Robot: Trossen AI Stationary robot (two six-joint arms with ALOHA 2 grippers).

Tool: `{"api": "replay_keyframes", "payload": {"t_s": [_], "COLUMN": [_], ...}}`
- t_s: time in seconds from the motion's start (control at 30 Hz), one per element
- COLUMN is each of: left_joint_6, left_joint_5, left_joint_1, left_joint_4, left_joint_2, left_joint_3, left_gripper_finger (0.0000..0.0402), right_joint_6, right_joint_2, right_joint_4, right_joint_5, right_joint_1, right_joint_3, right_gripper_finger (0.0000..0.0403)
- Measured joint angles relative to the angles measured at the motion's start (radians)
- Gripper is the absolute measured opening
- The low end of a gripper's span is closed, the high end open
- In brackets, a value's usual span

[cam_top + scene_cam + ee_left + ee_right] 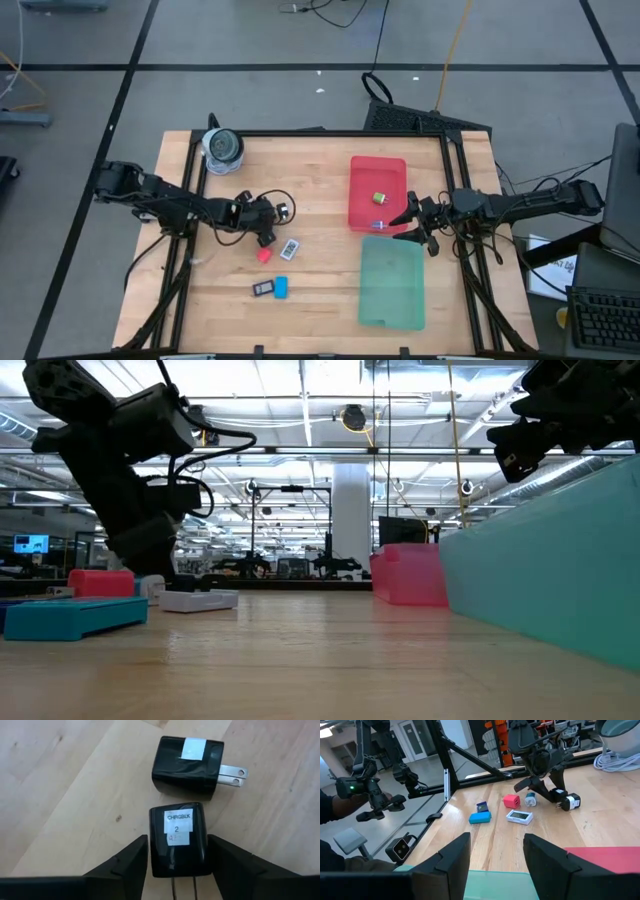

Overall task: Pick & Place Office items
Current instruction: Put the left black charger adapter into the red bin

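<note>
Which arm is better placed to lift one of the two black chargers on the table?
The left. Its gripper already has its fingers on either side of the labelled black charger, with the second charger just beyond. The right gripper hovers open over the trays, well away.

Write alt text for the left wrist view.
The left gripper grips a black charger block between its fingers; its white label reads "CHRGBLK 2". A second black charger, prongs out sideways, lies just beyond it on the wooden table.

Dark jointed arms trail black cables, each tool (177, 865) wedge-fingered.
</note>
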Motion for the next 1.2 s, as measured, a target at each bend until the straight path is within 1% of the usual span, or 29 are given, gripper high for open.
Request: {"api": "replay_keyframes", "payload": {"t_s": [0.2,0.33,0.4,0.57,0.67,0.83,0.93,1.03,1.2], "left_joint_6": [0.012,0.011,0.011,0.012,0.012,0.015,0.063,0.122,0.135], "left_joint_5": [0.000,-0.001,0.000,-0.001,-0.001,-0.001,0.004,0.034,0.076], "left_joint_1": [0.000,0.000,0.000,0.000,0.000,0.000,0.000,0.007,0.040], "left_joint_4": [0.000,0.003,0.011,0.025,0.025,0.028,0.045,0.052,0.052], "left_joint_2": [0.000,0.000,0.000,0.000,0.000,0.000,0.000,0.000,0.000], "left_joint_3": [0.000,0.000,0.000,0.000,0.000,0.000,0.000,0.000,0.000], "left_gripper_finger": [0.0170,0.0165,0.0173,0.0207,0.0220,0.0224,0.0225,0.0225,0.0225], "right_joint_6": [0.000,-0.004,-0.004,-0.004,-0.004,-0.004,-0.004,-0.004,-0.003], "right_joint_2": [0.000,0.000,0.000,0.000,0.000,0.000,0.000,0.000,0.000], "right_joint_4": [0.000,-0.002,-0.002,-0.002,-0.002,-0.003,-0.003,-0.003,-0.003], "right_joint_5": [0.000,0.000,0.000,0.000,0.000,0.000,0.000,0.000,0.000], "right_joint_1": [0.000,0.000,0.000,0.000,0.000,0.000,0.000,0.000,0.000], "right_joint_3": [0.000,0.000,0.000,0.000,0.000,0.000,0.000,0.000,0.000], "right_gripper_finger": [0.0171,0.0171,0.0171,0.0171,0.0171,0.0171,0.0171,0.0171,0.0171]}}
